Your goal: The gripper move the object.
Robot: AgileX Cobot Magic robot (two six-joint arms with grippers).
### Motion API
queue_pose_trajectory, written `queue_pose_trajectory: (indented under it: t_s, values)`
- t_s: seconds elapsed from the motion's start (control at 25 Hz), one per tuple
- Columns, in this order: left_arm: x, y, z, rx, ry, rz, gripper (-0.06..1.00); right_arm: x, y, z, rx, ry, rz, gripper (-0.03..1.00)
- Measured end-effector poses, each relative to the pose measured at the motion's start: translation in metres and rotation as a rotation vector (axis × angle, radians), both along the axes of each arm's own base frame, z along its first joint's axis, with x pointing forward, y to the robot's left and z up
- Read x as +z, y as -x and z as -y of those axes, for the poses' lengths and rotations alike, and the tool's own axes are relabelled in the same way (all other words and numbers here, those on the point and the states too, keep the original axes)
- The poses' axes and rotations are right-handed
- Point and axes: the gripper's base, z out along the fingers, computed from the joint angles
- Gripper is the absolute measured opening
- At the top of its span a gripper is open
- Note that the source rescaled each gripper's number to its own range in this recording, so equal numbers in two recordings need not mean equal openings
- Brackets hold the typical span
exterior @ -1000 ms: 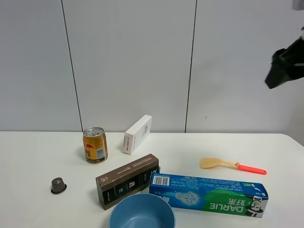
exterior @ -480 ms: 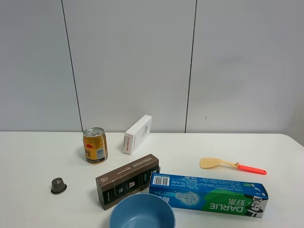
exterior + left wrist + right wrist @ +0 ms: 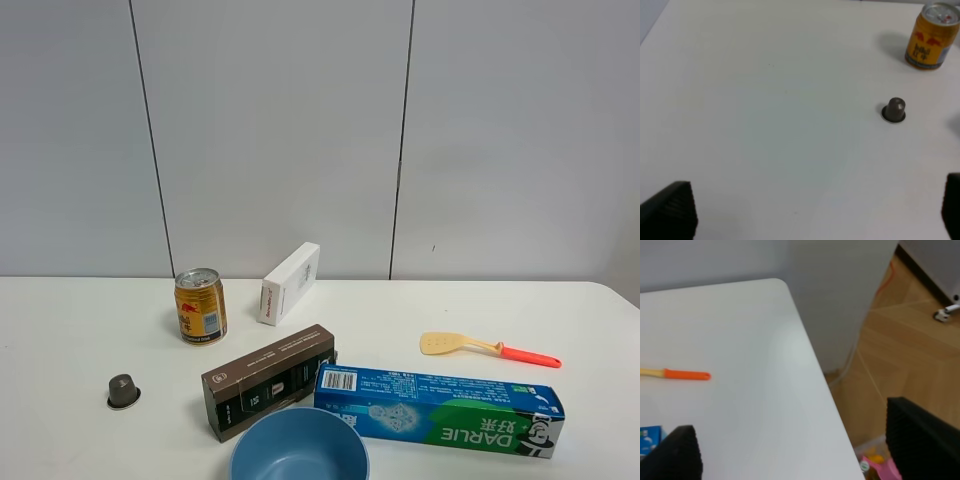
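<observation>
The blue bowl (image 3: 300, 448) sits at the table's front edge, between the brown box and the toothpaste box, partly cut off by the frame. Neither wrist view shows it. No gripper appears in the exterior high view. My left gripper (image 3: 815, 202) is open and empty, with its fingertips (image 3: 670, 207) wide apart above bare table on the left side. My right gripper (image 3: 790, 432) is open and empty over the table's right end, near the rounded far corner.
A gold can (image 3: 200, 306) (image 3: 932, 35), a dark capsule (image 3: 123, 390) (image 3: 895, 109), a white box (image 3: 290, 283), a brown box (image 3: 268, 380), a Darlie toothpaste box (image 3: 440, 408) and a yellow spatula with a red handle (image 3: 485, 347) (image 3: 687, 374) lie on the white table (image 3: 60, 330). The wooden floor (image 3: 900, 340) lies beyond the right edge.
A dark arm part at the upper right of the exterior high view one second ago has left the frame. Nothing on the table has moved.
</observation>
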Motion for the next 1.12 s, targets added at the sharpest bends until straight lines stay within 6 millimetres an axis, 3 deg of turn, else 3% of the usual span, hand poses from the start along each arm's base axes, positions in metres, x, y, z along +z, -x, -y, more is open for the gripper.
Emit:
queue_pose_trajectory:
  t_s: [0.16,0.48,0.64,1.12]
  values:
    - [0.0,0.0,0.0,0.0,0.0,0.0,1.0,-0.01,0.021,-0.005,0.035,-0.027,0.051,0.74]
    - [0.0,0.0,0.0,0.0,0.0,0.0,1.0,-0.095,0.018,-0.015,0.111,-0.13,-0.083,0.74]
    - [0.0,0.0,0.0,0.0,0.0,0.0,1.0,-0.123,0.02,-0.018,0.142,-0.145,-0.098,0.74]
    - [0.0,0.0,0.0,0.0,0.0,0.0,1.0,-0.137,0.019,-0.018,0.154,-0.116,-0.041,0.74]
